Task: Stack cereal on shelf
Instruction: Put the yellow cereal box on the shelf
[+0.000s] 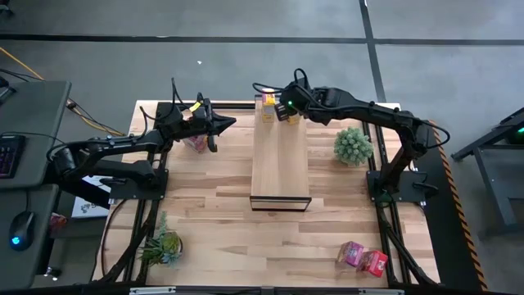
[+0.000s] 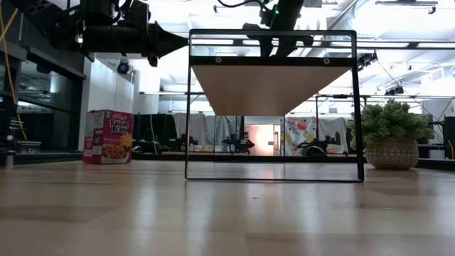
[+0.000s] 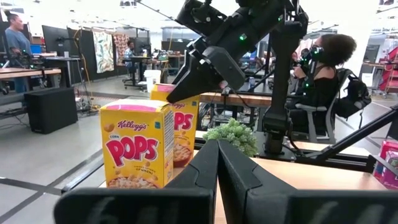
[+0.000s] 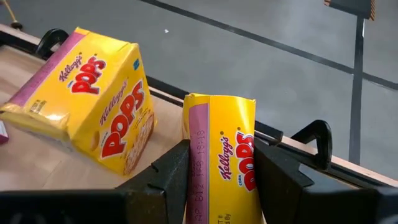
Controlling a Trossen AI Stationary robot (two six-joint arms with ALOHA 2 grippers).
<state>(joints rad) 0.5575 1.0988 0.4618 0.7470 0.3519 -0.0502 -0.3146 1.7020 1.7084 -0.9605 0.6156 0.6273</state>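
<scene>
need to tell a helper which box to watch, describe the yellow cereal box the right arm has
Start at the long wooden shelf in the table's middle and go to its far end. Two yellow boxes stand there; yours is the yellow box clamped in the right pincer, while the other yellow box stands free beside it.

A butcher-block counter (image 1: 213, 213) carries two small green plants: one (image 1: 353, 145) in a woven pot near the right edge, seen again in the low view (image 2: 389, 136), and a spikier one (image 1: 162, 246) by the near left corner. Left of the counter stands a grey desk (image 1: 33, 115) with a keyboard (image 1: 8, 154) and a mouse (image 1: 23, 227). Beyond the counter, a person (image 3: 326, 74) sits in a chair (image 3: 348, 99), and another person (image 3: 15, 37) stands far off among work tables.
</scene>
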